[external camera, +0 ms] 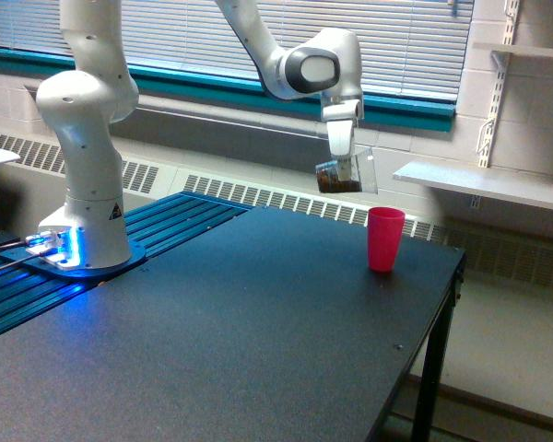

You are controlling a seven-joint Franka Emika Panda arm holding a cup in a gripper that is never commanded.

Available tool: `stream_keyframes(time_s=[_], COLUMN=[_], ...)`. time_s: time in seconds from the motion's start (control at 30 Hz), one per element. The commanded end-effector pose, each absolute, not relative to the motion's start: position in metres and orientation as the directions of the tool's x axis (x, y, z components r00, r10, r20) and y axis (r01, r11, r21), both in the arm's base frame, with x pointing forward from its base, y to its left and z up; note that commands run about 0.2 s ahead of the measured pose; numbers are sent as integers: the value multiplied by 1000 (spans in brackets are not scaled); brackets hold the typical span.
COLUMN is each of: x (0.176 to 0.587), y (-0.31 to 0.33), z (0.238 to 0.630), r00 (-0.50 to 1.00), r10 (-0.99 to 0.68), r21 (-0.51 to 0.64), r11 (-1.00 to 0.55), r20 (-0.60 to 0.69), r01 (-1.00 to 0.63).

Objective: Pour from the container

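Observation:
The container is a small clear plastic cup with brown granular bits lying in its lower part. It hangs in the air, tilted, above and to the exterior view's left of the pink cup. My gripper is shut on the container, reaching down from the white wrist. The pink cup stands upright on the black table near its far right corner. I cannot see inside the pink cup.
The arm's white base stands on a blue slatted platform at the exterior view's left. A white shelf juts from the wall at the right. The table's right edge drops off just past the pink cup.

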State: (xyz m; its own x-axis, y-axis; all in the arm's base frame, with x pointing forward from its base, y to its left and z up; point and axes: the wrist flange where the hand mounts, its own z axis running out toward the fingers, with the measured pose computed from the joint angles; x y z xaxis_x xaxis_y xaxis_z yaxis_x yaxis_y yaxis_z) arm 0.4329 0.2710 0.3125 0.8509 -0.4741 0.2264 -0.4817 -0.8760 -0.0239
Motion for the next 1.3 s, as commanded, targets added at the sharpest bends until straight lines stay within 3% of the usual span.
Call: stream_keyframes(time_s=[0.03,1.3], x=[442,461], y=[279,299], z=[314,311], r00=[864,903], r10=[-452,-390], r21=[-13,115], r11=[-887,-903], r20=[219,180], r01=[-461,-413])
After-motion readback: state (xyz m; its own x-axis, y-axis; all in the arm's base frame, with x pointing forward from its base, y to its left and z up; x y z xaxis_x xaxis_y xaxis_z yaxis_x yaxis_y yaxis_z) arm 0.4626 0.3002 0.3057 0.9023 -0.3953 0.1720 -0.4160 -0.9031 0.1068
